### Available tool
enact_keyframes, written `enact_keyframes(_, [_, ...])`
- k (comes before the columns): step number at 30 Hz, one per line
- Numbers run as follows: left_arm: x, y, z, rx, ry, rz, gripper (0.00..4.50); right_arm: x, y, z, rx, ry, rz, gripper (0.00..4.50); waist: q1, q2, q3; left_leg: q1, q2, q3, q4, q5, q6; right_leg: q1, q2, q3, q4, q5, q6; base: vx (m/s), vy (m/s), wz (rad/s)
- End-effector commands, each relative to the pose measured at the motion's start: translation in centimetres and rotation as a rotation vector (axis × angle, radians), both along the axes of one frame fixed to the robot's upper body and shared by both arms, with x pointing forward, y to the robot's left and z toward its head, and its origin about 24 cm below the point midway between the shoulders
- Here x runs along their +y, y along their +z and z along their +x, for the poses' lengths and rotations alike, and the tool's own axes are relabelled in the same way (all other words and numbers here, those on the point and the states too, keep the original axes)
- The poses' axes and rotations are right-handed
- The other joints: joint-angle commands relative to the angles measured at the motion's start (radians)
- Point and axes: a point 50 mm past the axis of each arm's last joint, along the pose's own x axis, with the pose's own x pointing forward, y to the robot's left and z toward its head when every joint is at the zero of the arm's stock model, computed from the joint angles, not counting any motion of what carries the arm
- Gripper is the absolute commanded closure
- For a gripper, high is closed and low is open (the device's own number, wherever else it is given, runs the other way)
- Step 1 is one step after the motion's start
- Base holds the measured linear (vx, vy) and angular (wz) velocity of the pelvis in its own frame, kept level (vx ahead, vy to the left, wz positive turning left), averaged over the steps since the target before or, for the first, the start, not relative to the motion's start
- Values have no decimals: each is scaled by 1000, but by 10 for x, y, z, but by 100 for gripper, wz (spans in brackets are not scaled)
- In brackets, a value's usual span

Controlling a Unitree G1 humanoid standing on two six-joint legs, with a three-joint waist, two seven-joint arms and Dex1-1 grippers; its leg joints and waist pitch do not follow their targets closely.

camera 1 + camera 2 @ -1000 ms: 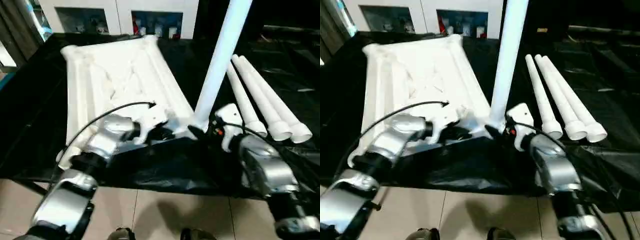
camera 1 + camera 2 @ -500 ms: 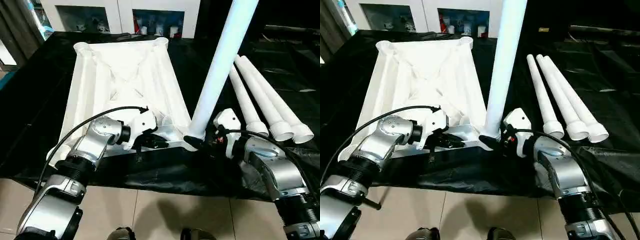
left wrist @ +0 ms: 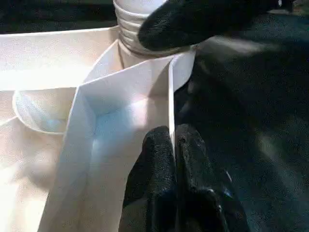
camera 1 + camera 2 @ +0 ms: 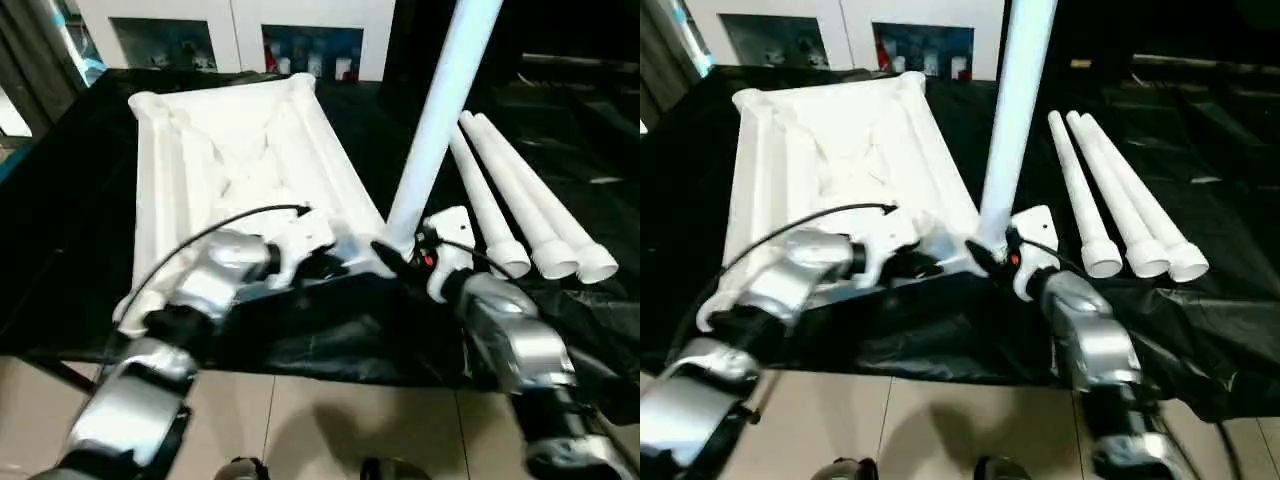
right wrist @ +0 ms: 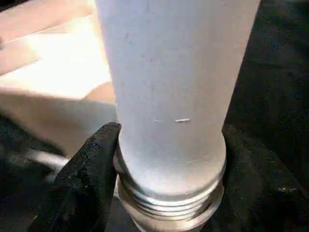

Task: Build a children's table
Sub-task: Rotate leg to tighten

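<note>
Table top upside down on the black cloth, one leg upright at its near right corner.

The table top (image 4: 245, 160) runs lengthwise away from the robot; three spare legs (image 4: 530, 215) lie alongside on the right. The upright leg (image 4: 440, 110) leans slightly right, as before. The right gripper (image 5: 164, 159) has narrowed around the leg's base; the left gripper (image 3: 175, 145), closed, pinches the top's near rim.

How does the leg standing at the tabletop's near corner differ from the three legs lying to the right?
The standing leg is upright, its threaded end at the corner socket of the tabletop; the three loose legs lie flat on the black cloth. The right end effector has its fingers on either side of the standing leg's base; nothing touches the loose legs. All four are white, tapered tubes.
</note>
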Motion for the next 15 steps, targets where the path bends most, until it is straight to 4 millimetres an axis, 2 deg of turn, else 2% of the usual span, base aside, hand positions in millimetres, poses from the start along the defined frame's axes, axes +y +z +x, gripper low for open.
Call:
enact_keyframes(1, [-9,-3,3,5,77,-20,450,-6,-29,-3,141,-128,-13,178,-1,-5,-63,13,31,-8,-66,-214,33,42,-64,49,-84,-285,-212,0,0,0])
enact_keyframes(2, [-24,-3,3,2,85,-33,450,1,-32,0,155,-175,-17,178,0,-5,-64,14,30,-8,-66,-216,33,40,-65,49,-85,-290,-210,0,0,0])
enact_keyframes(4, [-37,-1,2,1,76,-54,450,8,-33,1,152,-180,-59,178,2,-6,-64,15,32,-8,-67,-214,31,40,-64,49,-86,-281,-206,0,0,0])
enact_keyframes(5, [-43,0,1,-4,65,-67,450,12,-32,2,140,-169,-78,178,3,1,-66,14,30,-9,-66,-208,30,41,-64,49,-84,-270,-208,0,0,0])
enact_keyframes(6, [-47,0,1,-8,54,-77,450,14,-31,3,127,-161,-85,178,3,-4,-67,10,29,-9,-66,-195,35,45,-62,49,-82,-235,-207,0,0,0])
enact_keyframes(8, [-49,-1,0,-6,41,-75,450,15,-27,4,105,-149,-57,122,4,-5,-68,9,28,-7,-64,-185,56,46,-63,51,-80,-200,-215,0,0,0])
enact_keyframes(9, [-48,-1,0,-6,33,-72,450,14,-23,5,87,-137,-41,108,6,6,-67,8,28,-9,-64,-184,59,47,-64,51,-79,-194,-218,0,0,0])
enact_keyframes(10, [-46,-1,-1,-5,30,-72,450,13,-21,5,78,-131,-43,108,4,0,-69,7,29,-8,-63,-176,67,49,-62,50,-78,-174,-222,0,0,0])
enact_keyframes(12, [-37,-1,-1,-2,-1,-74,450,6,-14,6,32,-95,-54,93,6,-1,-71,8,29,-7,-61,-166,80,48,-62,51,-76,-147,-233,0,0,0])
enact_keyframes(13, [-36,-1,-1,-1,-6,-74,450,5,-13,6,27,-89,-55,93,7,-3,-73,5,28,-8,-60,-153,84,54,-62,50,-73,-131,-236,0,0,0])
enact_keyframes(14, [-32,-1,-3,0,-34,-75,450,2,-10,6,14,-70,-55,69,6,0,-73,0,27,-9,-59,-123,104,56,-63,48,-68,-95,-242,0,0,0])
enact_keyframes(15, [-30,0,-5,-3,-69,-76,450,-1,-8,6,16,-57,-53,69,5,-1,-74,-1,27,-8,-57,-120,109,56,-63,48,-68,-89,-244,0,0,0])
